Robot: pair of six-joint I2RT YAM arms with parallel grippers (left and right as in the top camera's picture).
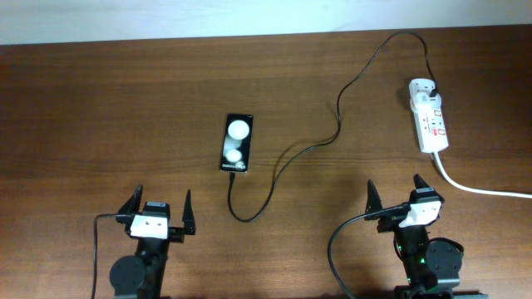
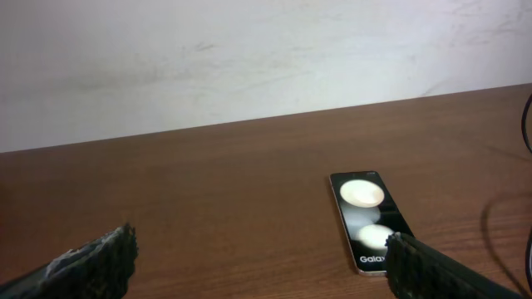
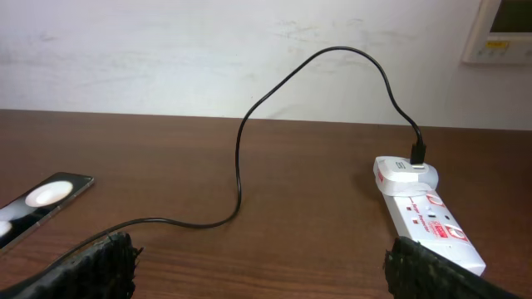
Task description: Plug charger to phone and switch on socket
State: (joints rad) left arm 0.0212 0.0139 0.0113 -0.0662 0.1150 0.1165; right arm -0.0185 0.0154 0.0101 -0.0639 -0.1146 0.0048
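Note:
The black phone (image 1: 235, 143) lies mid-table with two round white reflections on its screen; it also shows in the left wrist view (image 2: 366, 218) and at the left edge of the right wrist view (image 3: 41, 197). The thin black charger cable (image 1: 332, 133) runs from the white adapter on the socket (image 1: 429, 115), loops down, and its tip sits at the phone's near end (image 1: 231, 174). The white socket also shows in the right wrist view (image 3: 426, 214). My left gripper (image 1: 160, 209) is open and empty, near the front edge, left of the phone. My right gripper (image 1: 401, 197) is open and empty, in front of the socket.
The socket's thick white cord (image 1: 482, 189) trails off to the right edge. A pale wall (image 2: 249, 58) backs the far table edge. A wall control panel (image 3: 503, 31) hangs at the upper right.

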